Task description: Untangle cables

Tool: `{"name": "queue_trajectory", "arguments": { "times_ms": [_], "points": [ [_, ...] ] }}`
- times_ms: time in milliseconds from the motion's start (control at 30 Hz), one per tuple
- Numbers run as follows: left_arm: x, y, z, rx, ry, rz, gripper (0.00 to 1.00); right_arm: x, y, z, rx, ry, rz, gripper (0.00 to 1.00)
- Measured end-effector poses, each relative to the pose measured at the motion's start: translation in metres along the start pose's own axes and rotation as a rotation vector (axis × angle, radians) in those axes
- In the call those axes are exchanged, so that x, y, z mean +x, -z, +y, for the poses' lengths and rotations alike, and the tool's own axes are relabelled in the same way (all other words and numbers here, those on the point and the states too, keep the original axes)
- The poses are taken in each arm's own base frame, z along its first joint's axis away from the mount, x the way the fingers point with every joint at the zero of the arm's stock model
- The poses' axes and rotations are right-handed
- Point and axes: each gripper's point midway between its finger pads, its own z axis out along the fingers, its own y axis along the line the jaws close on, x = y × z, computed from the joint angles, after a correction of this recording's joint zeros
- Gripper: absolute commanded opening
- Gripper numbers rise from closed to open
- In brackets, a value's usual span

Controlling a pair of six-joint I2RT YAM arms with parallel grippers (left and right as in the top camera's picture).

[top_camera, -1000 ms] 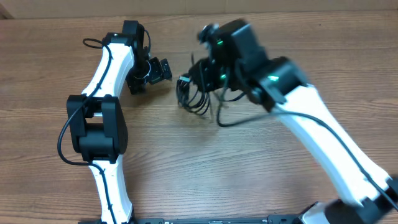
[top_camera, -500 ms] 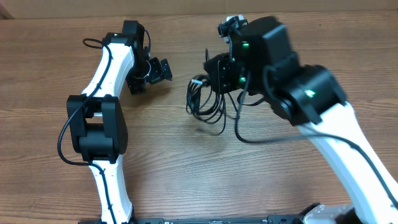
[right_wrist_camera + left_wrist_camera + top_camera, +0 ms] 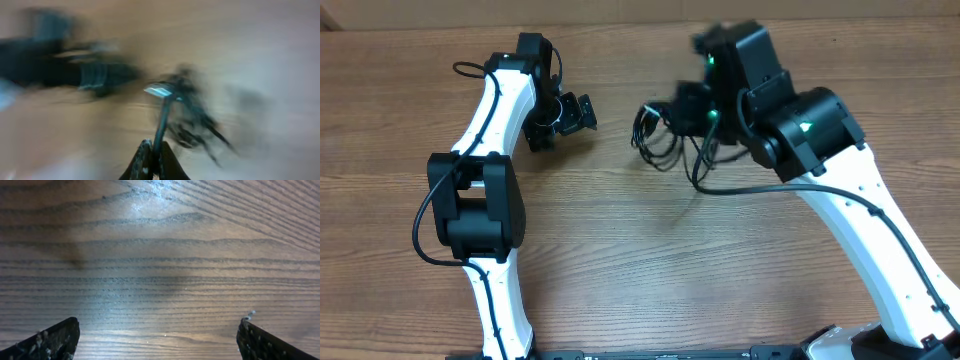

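Note:
The cables (image 3: 655, 137) are a small coiled bundle of thin black cords, hanging lifted just left of my right gripper (image 3: 688, 110). In the blurred right wrist view my right gripper (image 3: 154, 150) is shut on one cable strand, and the rest of the bundle (image 3: 192, 120) dangles beyond it with a silvery plug tip (image 3: 157, 91). My left gripper (image 3: 560, 115) sits at the back left, apart from the bundle. In the left wrist view its jaws (image 3: 159, 337) are wide open over bare wood.
The wooden table (image 3: 620, 260) spreads around both arms. The left arm's body (image 3: 480, 200) stands at the left. The right arm (image 3: 860, 220) reaches in from the lower right. A thicker black arm cable (image 3: 720, 180) loops under the right wrist.
My right gripper has risen and moved right and back, carrying the cable bundle with it off its earlier spot. The left arm has not moved.

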Motion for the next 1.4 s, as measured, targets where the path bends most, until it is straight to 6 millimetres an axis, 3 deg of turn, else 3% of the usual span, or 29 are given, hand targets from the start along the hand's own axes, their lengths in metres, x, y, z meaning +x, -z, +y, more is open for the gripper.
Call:
{"name": "queue_trajectory", "arguments": {
  "times_ms": [67,133,233,333,433,533,633,700,800,867,933,967,1067,1133,1233,1267,1333,1400],
  "points": [
    [0.0,0.0,0.0,0.0,0.0,0.0,1.0,0.005,-0.001,-0.029,0.135,-0.102,0.005,0.04],
    [0.0,0.0,0.0,0.0,0.0,0.0,1.0,0.003,-0.003,-0.023,0.097,-0.138,0.011,0.04],
    [0.0,0.0,0.0,0.0,0.0,0.0,1.0,0.005,0.0,0.033,-0.2,-0.064,0.084,0.04],
    [0.0,0.0,0.0,0.0,0.0,0.0,1.0,0.015,0.024,0.092,-0.546,0.082,0.165,0.04],
    [0.0,0.0,0.0,0.0,0.0,0.0,0.99,0.029,0.036,0.107,-0.651,0.148,0.22,0.04],
    [0.0,0.0,0.0,0.0,0.0,0.0,0.99,0.038,0.016,0.075,-0.444,0.107,0.234,0.04],
    [0.0,0.0,0.0,0.0,0.0,0.0,1.0,0.041,-0.013,0.007,-0.028,-0.026,0.194,0.04],
    [0.0,0.0,0.0,0.0,0.0,0.0,1.0,0.043,-0.025,-0.025,0.153,-0.083,0.176,0.04],
    [0.0,0.0,0.0,0.0,0.0,0.0,1.0,0.047,-0.043,-0.038,0.216,-0.127,0.196,0.04],
    [0.0,0.0,0.0,0.0,0.0,0.0,1.0,0.052,-0.051,-0.013,0.07,-0.127,0.266,0.04],
    [0.0,0.0,0.0,0.0,0.0,0.0,1.0,0.055,-0.047,0.03,-0.179,-0.076,0.342,0.04],
    [0.0,0.0,0.0,0.0,0.0,0.0,1.0,0.056,-0.038,0.054,-0.322,-0.032,0.373,0.04],
    [0.0,0.0,0.0,0.0,0.0,0.0,1.0,0.059,-0.01,0.096,-0.602,0.071,0.426,0.04],
    [0.0,0.0,0.0,0.0,0.0,0.0,1.0,0.062,0.001,0.101,-0.658,0.093,0.448,0.18],
    [0.0,0.0,0.0,0.0,0.0,0.0,1.0,0.061,-0.002,0.075,-0.551,0.07,0.441,0.75],
    [0.0,0.0,0.0,0.0,0.0,0.0,1.0,0.059,-0.008,0.063,-0.485,0.059,0.429,0.89],
    [0.0,0.0,0.0,0.0,0.0,0.0,1.0,0.056,-0.018,0.036,-0.346,0.049,0.4,1.0],
    [0.0,0.0,0.0,0.0,0.0,0.0,1.0,0.056,-0.027,0.01,-0.209,0.049,0.378,1.0]
  ]
}}
